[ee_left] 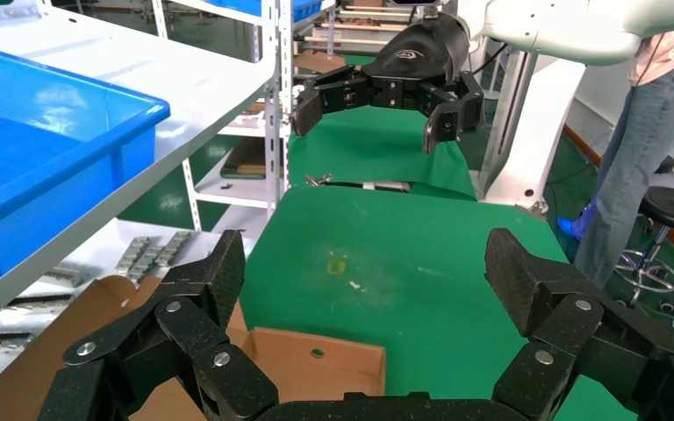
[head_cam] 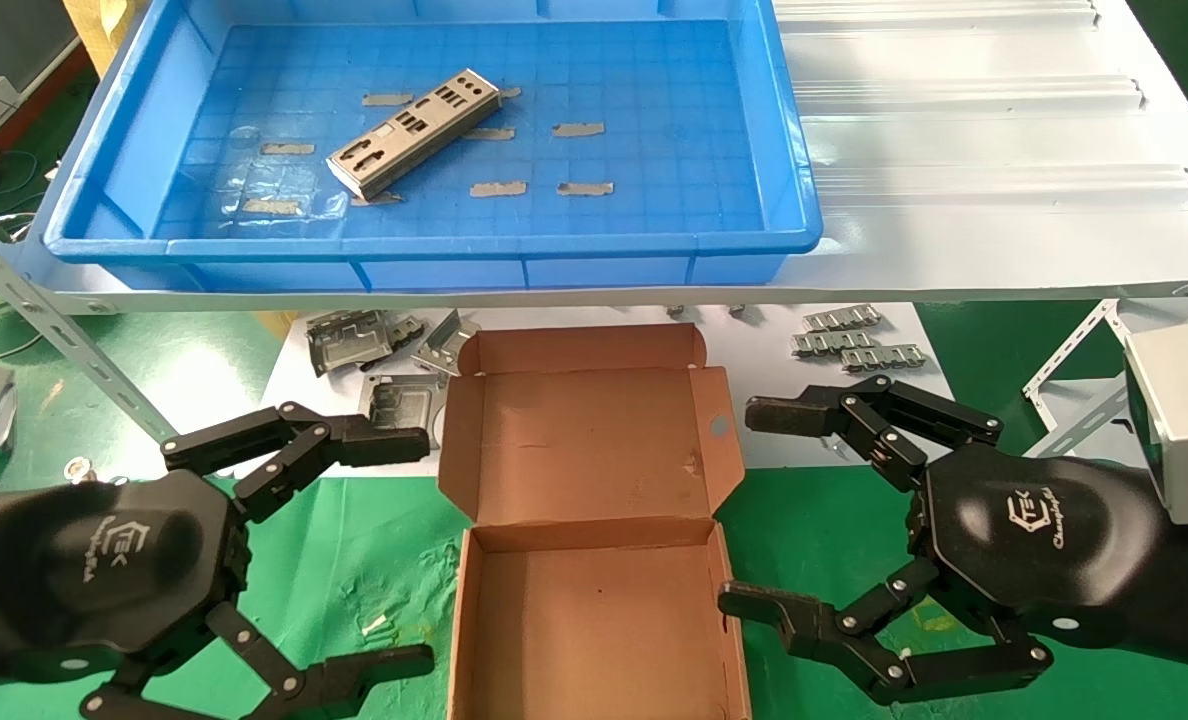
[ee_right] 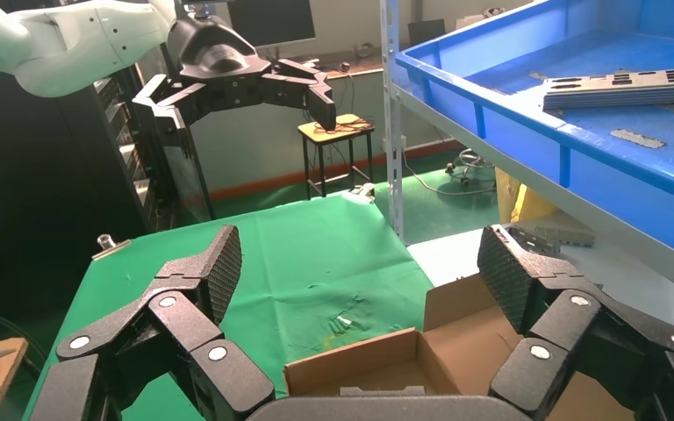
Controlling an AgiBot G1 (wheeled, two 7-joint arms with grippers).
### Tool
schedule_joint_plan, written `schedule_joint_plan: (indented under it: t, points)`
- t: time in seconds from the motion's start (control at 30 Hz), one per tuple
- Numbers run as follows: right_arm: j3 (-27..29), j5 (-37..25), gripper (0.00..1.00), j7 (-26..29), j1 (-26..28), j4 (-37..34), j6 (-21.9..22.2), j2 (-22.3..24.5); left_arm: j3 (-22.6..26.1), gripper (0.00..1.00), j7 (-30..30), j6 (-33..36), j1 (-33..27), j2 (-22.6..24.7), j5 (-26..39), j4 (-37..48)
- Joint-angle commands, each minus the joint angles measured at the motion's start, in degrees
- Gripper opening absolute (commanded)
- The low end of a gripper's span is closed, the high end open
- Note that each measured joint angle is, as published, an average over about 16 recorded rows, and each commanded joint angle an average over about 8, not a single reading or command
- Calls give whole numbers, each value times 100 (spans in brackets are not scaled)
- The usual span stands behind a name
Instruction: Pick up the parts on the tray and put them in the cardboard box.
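A blue tray (head_cam: 784,150) sits on a white shelf (head_cam: 994,130), with one long metal plate (head_cam: 416,132) lying at an angle on its floor among scraps of grey tape (head_cam: 578,129). Below the shelf, an open cardboard box (head_cam: 594,500) rests on the green table. The left gripper (head_cam: 409,545) and right gripper (head_cam: 749,505) hang on either side of the box, fingers spread wide, holding nothing. Other metal pieces (head_cam: 354,340) lie behind the box.

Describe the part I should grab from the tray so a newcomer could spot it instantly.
Look into the big blue tray on the white shelf behind the open cardboard box. The part lies diagonally on its floor, left of centre: a long silver-grey plate with punched cutouts, unlike the small flat grey tape scraps around it.
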Motion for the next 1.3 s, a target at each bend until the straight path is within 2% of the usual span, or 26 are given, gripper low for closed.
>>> schedule_joint_plan:
  t: [0.03,0.4,0.67,1.3]
  points:
    - [0,0,100,0,0,0,0,0,0,100,0,0,0,0,0,0]
    - [0,0,100,0,0,0,0,0,0,100,0,0,0,0,0,0]
    - [0,0,0,0,0,0,0,0,0,100,0,0,0,0,0,0]
    - [0,0,0,0,0,0,0,0,0,100,0,0,0,0,0,0]
